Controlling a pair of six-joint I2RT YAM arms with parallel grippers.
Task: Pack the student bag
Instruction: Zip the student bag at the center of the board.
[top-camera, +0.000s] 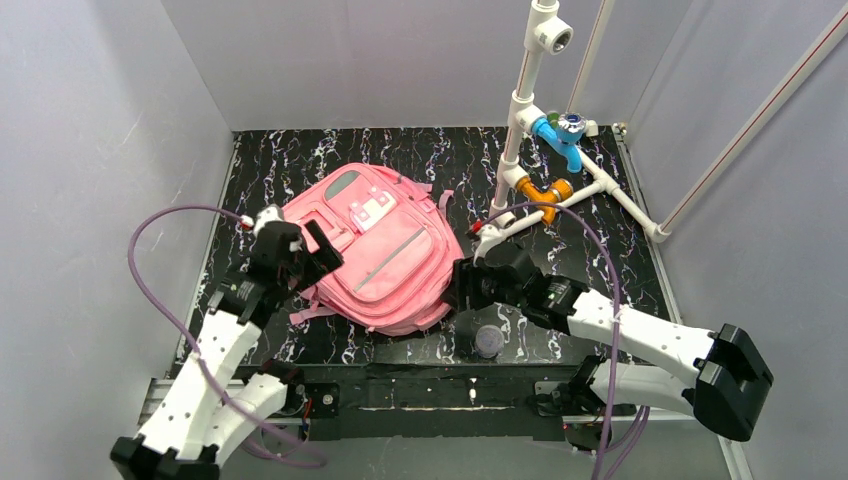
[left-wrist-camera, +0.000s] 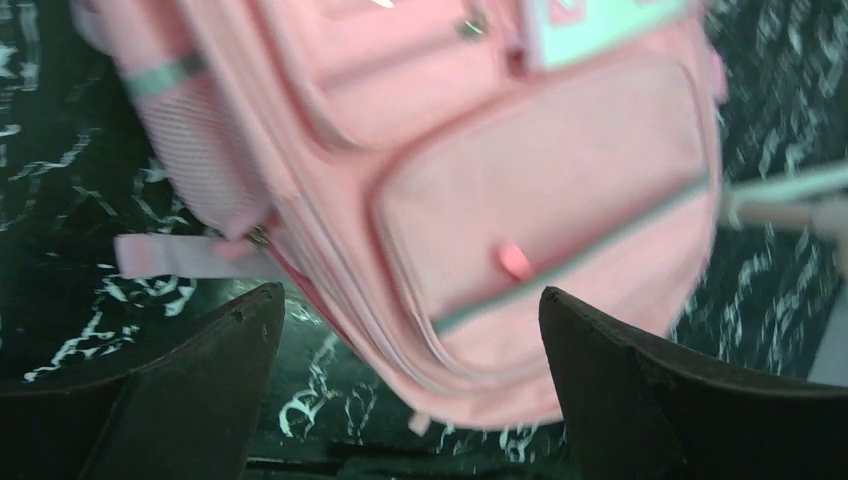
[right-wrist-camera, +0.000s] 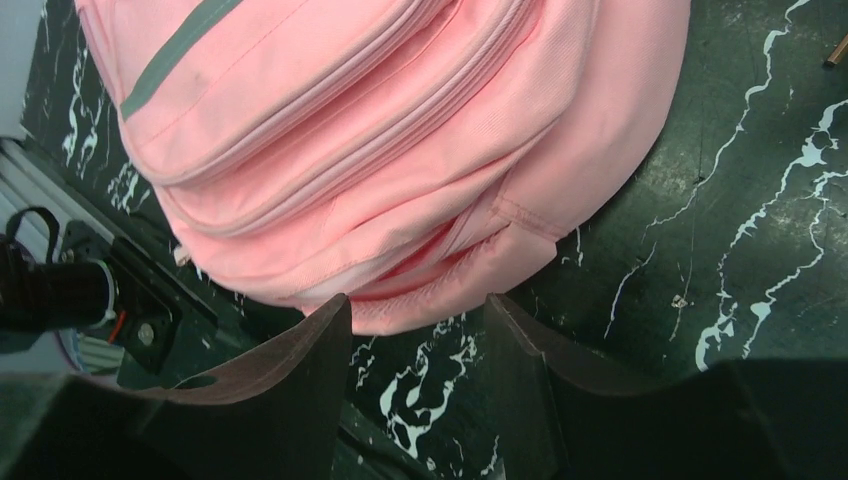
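1. The student bag (top-camera: 375, 250) lies flat, front pockets up, on the black marbled table (top-camera: 620, 250), left of the middle. Its white patch (top-camera: 365, 210) is toward the far side and its rounded end toward the near edge.
2. The left gripper (left-wrist-camera: 410, 300) sits at the bag's left side, above a loose pink strap (left-wrist-camera: 180, 255). Its two dark fingers (left-wrist-camera: 215, 340) stand wide apart and released, with nothing between them. The wrist view looks down past them onto the front pocket.
3. The left arm rises from its base at the near-left corner, leans forward, and bends at the wrist toward the right, pointing at the bag.
4. The right gripper (right-wrist-camera: 420, 310) is at the bag's near-right corner. Its fingers (right-wrist-camera: 310, 350) are parted and unclenched, with the bag's rounded edge just beyond their tips, not pinched.
5. The right arm folds back on itself: its black elbow juts out at the near right, and the white forearm stretches low to the left toward the bag.
6. A small grey round object (top-camera: 488, 342) stands on the table just beside the right wrist.
7. A white pipe frame (top-camera: 520, 120) with a blue valve (top-camera: 560, 135) and an orange fitting (top-camera: 545, 192) stands at the far right, well apart from the bag.
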